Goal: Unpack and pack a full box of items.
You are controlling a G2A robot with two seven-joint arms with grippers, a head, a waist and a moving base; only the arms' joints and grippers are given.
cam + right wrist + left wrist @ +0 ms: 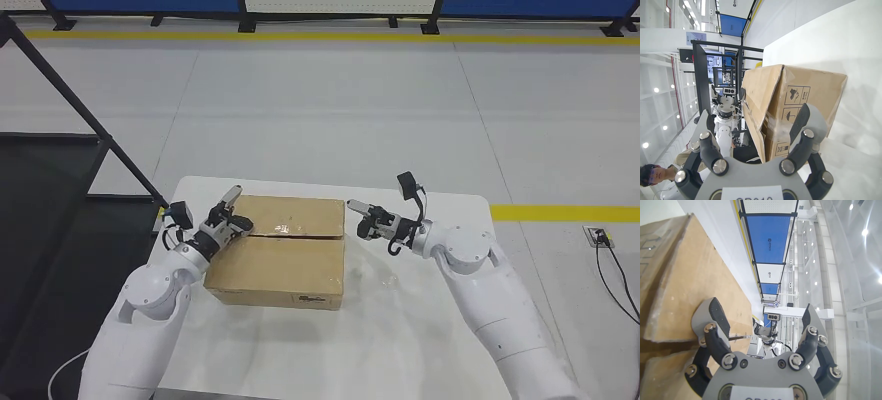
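Left of the white table's middle, one cardboard box stands flat, its long sides running across the robot's front. Two top flaps are folded down and meet in a single seam along the length of the lid. At the end facing the right arm the flap edge stands slightly proud, leaving a narrow dark gap; that end face carries clear tape and three printed handling symbols in a column. One small label sits on the side wall nearest the robot.

Two grippers attend the box, one at each short end.

Left gripper: at the box's left end, level with the lid, its two fingers spread wide and holding nothing. From its own wrist, one finger lies over the top flap just beside the seam; the other hangs in the air clear of the cardboard.

Right gripper: just beside the box's right end, near the upper edge, apart from the cardboard. Its two fingers are likewise spread wide and empty, bracketing the taped end face.

Each wrist view also catches the opposite gripper beyond the lid: the right one and the left one.

Beyond the table's left edge stands one black metal frame.
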